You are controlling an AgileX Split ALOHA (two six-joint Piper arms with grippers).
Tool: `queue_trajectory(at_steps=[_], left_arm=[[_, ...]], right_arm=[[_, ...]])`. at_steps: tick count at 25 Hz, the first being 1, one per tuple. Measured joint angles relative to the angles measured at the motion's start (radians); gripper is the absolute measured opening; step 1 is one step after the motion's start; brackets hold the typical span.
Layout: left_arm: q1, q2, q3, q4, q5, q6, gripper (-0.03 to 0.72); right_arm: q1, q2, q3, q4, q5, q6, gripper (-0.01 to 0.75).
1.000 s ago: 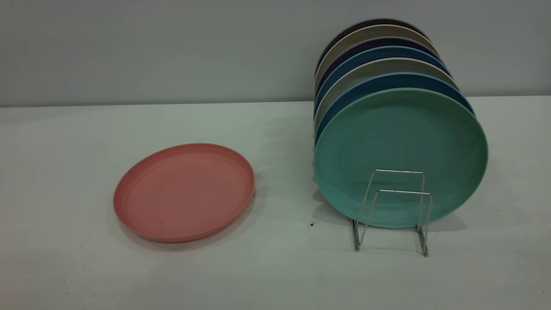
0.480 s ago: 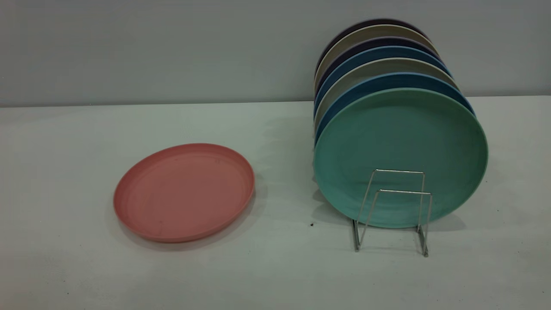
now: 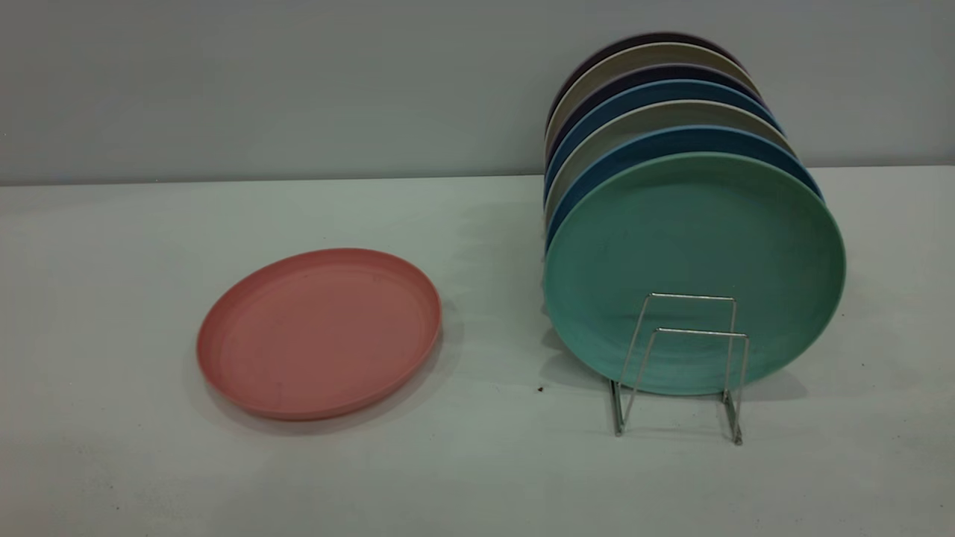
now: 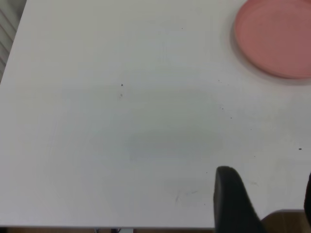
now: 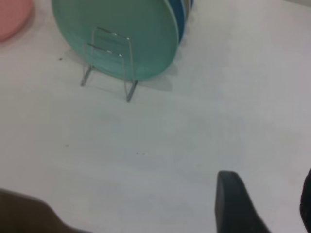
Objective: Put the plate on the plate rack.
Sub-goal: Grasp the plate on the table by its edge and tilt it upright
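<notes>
The salmon-pink plate point(image 3: 319, 333) lies flat on the white table, left of centre; it also shows in the left wrist view point(image 4: 277, 36) and at the edge of the right wrist view point(image 5: 12, 17). The silver wire plate rack point(image 3: 683, 365) stands to its right with two empty loops in front; it also shows in the right wrist view point(image 5: 109, 60). Neither arm shows in the exterior view. My left gripper point(image 4: 266, 187) is open and empty over bare table near the front edge, well short of the pink plate. My right gripper point(image 5: 265, 191) is open and empty over bare table, away from the rack.
A teal-green plate point(image 3: 694, 272) stands upright at the front of the rack, with several blue, beige and dark plates point(image 3: 656, 97) behind it. A grey wall runs along the table's back edge. The table's front edge point(image 4: 146, 228) shows in the left wrist view.
</notes>
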State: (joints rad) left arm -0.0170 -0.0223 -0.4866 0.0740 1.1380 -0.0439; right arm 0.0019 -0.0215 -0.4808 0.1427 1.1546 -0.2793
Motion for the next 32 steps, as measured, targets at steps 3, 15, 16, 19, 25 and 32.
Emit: queue_trajectory(at_steps=[3,15,16,19,25,32], left_arm=[[0.000,0.000,0.000,0.000,0.000,0.000,0.401],[-0.019,0.127,-0.031,0.015,-0.051,0.000,0.401],[-0.021,0.179,-0.041,0.022,-0.066,0.000,0.401],[-0.040,0.332,-0.072,0.009,-0.139,-0.007,0.401],[-0.050,0.639,-0.133,-0.044,-0.352,-0.001,0.401],[-0.023,1.063,-0.149,-0.057,-0.567,0.004,0.401]], right_arm=[[0.000,0.000,0.000,0.000,0.000,0.000,0.345],[0.000,0.056,-0.038,-0.128,-0.099,0.102,0.345],[0.000,0.089,-0.056,-0.143,-0.133,0.121,0.345],[0.021,0.217,-0.094,-0.163,-0.228,0.169,0.345],[0.039,0.568,-0.100,-0.164,-0.433,0.228,0.345],[-0.036,0.963,-0.101,-0.143,-0.752,0.232,0.345]])
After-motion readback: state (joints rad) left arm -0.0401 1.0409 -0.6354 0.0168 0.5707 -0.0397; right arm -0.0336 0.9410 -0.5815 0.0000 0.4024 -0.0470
